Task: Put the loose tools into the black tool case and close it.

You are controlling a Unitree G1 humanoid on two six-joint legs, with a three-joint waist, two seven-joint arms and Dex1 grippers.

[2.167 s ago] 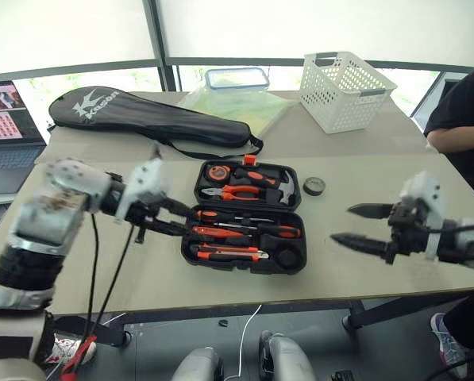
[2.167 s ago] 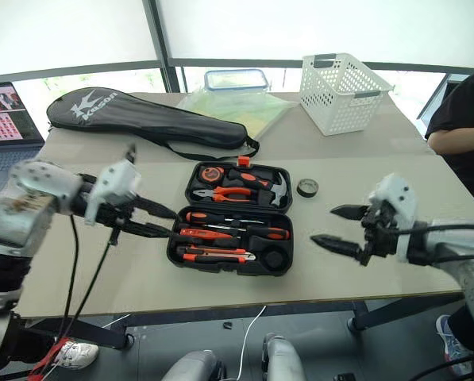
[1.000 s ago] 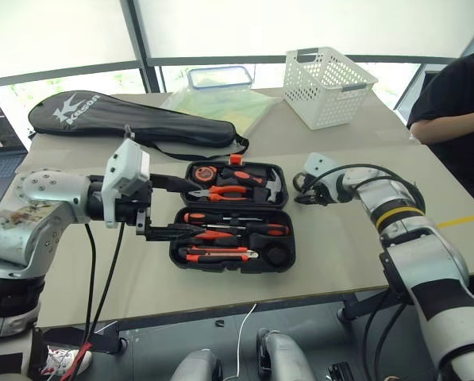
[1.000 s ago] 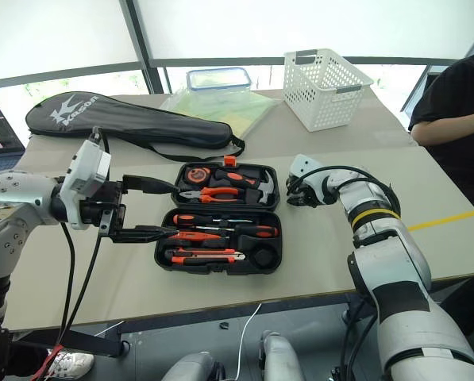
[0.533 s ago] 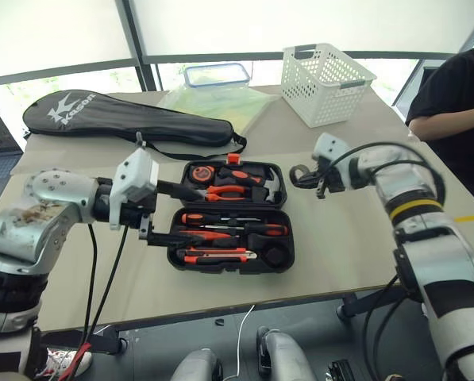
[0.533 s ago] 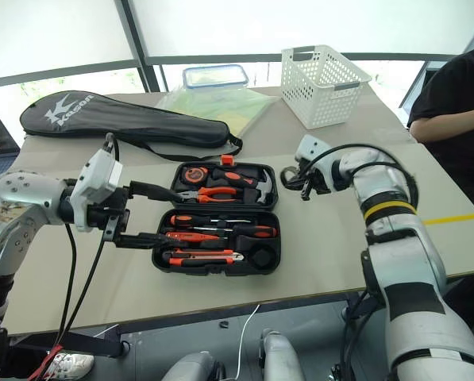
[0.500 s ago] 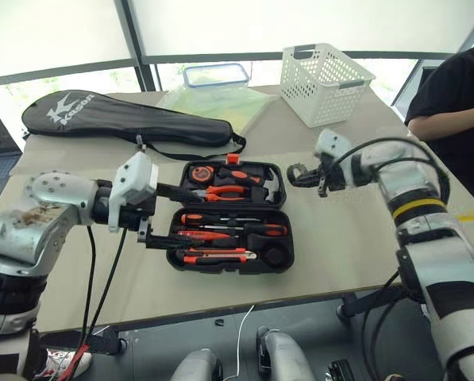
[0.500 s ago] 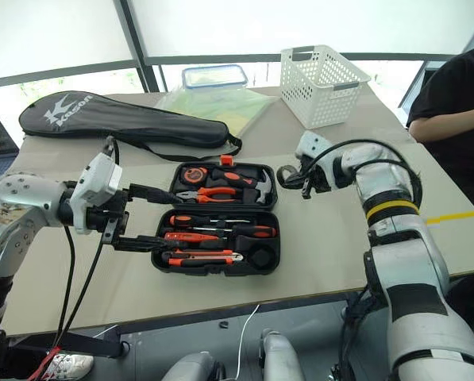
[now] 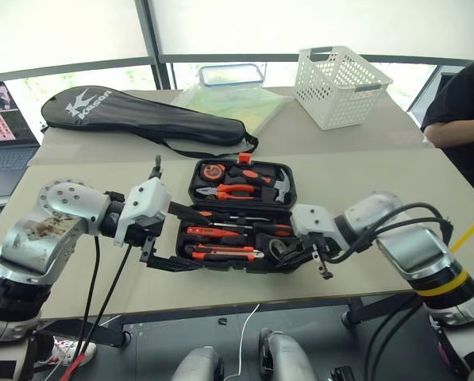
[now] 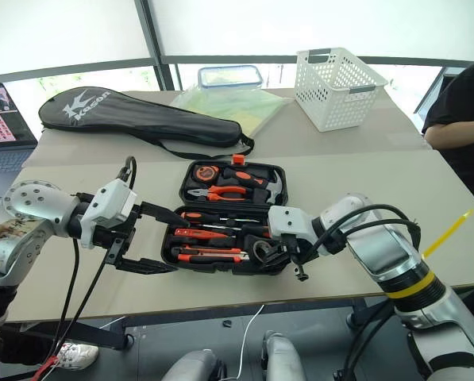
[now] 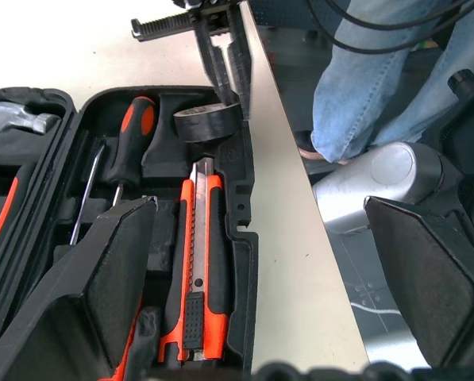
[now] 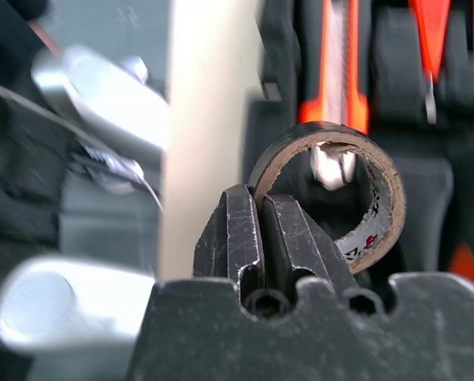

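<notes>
One loose tool is left to seat, as far as I can judge: the small dark tape roll [image 12: 325,187], which my right gripper [image 12: 256,214] has pinched by its wall, the two black fingers shut tight together on the cardboard rim. It hangs over the near right corner of the black tool case [image 9: 240,214], just above what looks like the round pocket there, though I cannot tell whether it already touches the moulding. The screwdrivers [image 9: 229,232] and the utility knife [image 11: 197,262] lie in their slots in the near half, with the pliers [image 9: 233,191] and hammer in the far half. My left gripper [image 9: 175,236] stands with its jaws wide apart at the left near edge of the case, holding nothing. Next I should lower the roll flat into its pocket, part my right fingers, draw clear, then fold one half over the other and press the orange latch [image 9: 243,159].
</notes>
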